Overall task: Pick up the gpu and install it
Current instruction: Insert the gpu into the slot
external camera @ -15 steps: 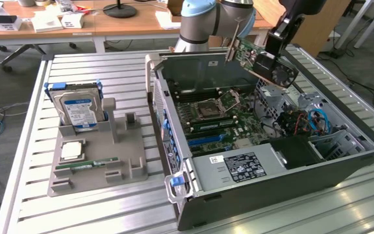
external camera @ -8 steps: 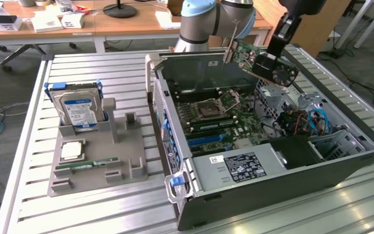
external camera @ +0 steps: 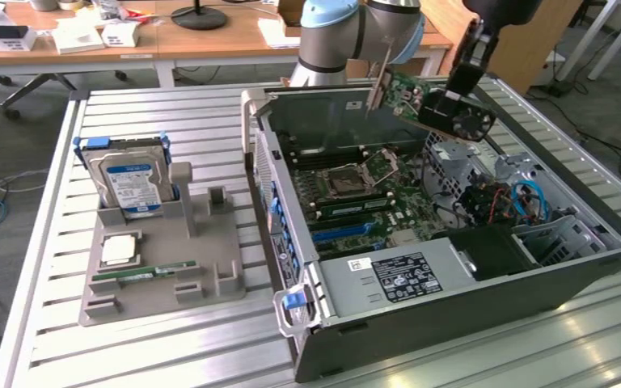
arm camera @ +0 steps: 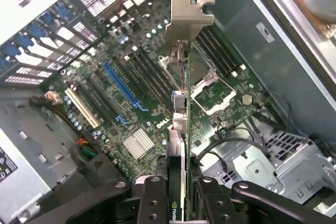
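"Holding anything up there?"
"Yes, my claw (arm camera: 181,190) is clamped on the gpu (arm camera: 181,103), which hangs edge-on above the motherboard (arm camera: 231,93) in the open case (external camera: 483,299)."
"Doing it well?"
"I'd want its edge parallel to the blue slot (arm camera: 125,86), with no tilt."

One gpu (external camera: 407,91), one hand (arm camera: 178,184), one open case (external camera: 451,323) — and on the desk (external camera: 181,349) one grey tray (external camera: 224,242) with one hard drive (external camera: 129,184), one memory stick (external camera: 143,275), one processor chip (external camera: 120,249). On the motherboard (arm camera: 152,51) — one long blue slot (arm camera: 122,85), one white slot (arm camera: 81,107).
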Action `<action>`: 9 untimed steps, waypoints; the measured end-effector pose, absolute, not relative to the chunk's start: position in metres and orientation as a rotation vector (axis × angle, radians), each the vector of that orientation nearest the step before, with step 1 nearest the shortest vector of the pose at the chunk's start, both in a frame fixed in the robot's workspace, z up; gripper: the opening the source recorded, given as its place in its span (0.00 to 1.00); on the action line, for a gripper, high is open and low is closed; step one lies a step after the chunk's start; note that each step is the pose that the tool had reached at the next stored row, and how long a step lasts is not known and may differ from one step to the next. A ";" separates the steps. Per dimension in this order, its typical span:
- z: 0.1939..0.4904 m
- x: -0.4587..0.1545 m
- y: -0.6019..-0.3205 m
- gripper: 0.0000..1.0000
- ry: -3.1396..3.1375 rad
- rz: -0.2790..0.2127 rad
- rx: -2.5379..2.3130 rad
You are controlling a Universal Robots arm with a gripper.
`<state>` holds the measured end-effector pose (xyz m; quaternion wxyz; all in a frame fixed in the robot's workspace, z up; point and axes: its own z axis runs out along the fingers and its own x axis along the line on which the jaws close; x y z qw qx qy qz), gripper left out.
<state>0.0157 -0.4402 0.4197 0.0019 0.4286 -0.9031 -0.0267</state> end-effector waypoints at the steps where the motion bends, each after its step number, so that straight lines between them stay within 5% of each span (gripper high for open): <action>1: 0.420 0.016 -0.440 0.26 -2.821 -0.084 1.369; 9: 0.419 0.016 -0.440 0.26 -2.716 -0.081 1.560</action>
